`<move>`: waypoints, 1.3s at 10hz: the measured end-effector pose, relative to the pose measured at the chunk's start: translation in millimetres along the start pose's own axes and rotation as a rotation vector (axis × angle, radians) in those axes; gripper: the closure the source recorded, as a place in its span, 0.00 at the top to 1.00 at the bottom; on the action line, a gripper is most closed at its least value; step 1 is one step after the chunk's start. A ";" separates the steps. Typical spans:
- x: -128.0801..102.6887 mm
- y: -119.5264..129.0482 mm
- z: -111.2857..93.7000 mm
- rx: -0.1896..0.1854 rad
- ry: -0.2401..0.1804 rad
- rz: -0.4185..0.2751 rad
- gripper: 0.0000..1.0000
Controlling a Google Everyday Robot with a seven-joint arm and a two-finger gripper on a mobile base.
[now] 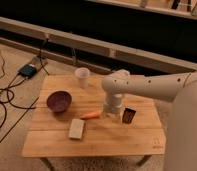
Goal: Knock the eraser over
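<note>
Hanging just beside the upright eraser was our gripper — clenched or released, we couldn't tell.

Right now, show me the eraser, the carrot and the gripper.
eraser (128,115), camera view, middle of its dark face
carrot (91,115), camera view, middle of its length
gripper (113,113), camera view, its lower end, between carrot and eraser

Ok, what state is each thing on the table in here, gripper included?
eraser: standing upright, not yet knocked over
carrot: lying flat
gripper: low over the table, between carrot and eraser
cup: upright, mouth up
bowl: upright, looks empty
pale block: lying flat
</note>
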 end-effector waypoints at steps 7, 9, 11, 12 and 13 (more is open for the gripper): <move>-79.0 -32.6 -11.1 0.038 -0.109 0.020 0.65; -90.5 -27.2 -19.3 0.041 -0.126 0.001 0.65; -88.4 -12.4 -26.3 0.025 -0.116 -0.039 0.65; -82.9 -3.4 -28.6 0.009 -0.103 -0.059 0.65; -75.7 6.2 -31.3 -0.011 -0.087 -0.080 0.65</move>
